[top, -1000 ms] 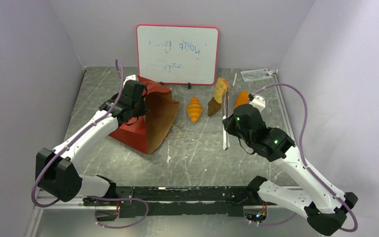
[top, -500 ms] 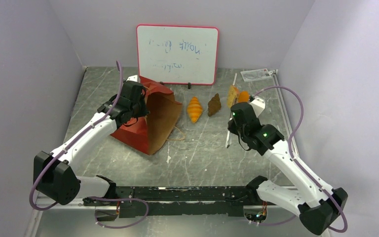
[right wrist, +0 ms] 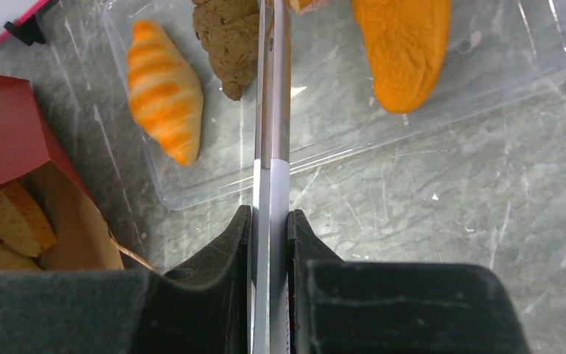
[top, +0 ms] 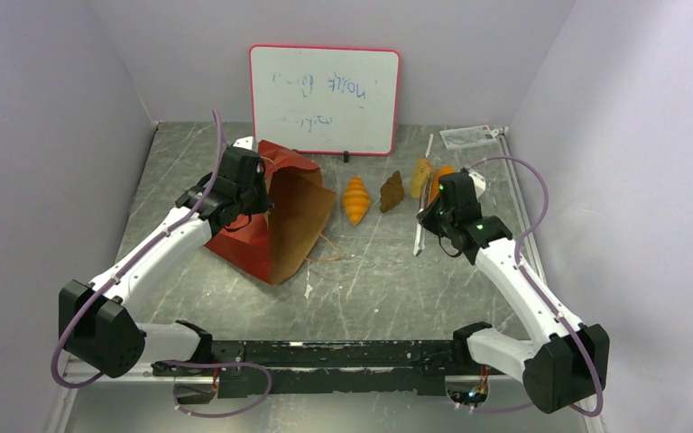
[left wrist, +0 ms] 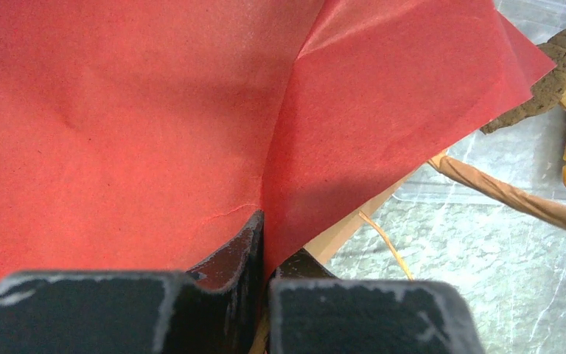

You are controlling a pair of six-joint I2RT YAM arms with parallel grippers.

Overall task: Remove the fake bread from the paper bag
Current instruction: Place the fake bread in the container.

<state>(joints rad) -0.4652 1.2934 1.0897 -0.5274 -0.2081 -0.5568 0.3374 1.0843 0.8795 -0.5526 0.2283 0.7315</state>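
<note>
On table: left fingers pinch paper bag (red part) | right fingers clamp tongs.

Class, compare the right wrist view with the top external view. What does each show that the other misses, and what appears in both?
Right wrist only: tan slices lying inside the paper bag. Top external only: the left claw on the bag's red edge. Both: the croissant, the dark brown piece, and the right claw shut on metal tongs.
</note>
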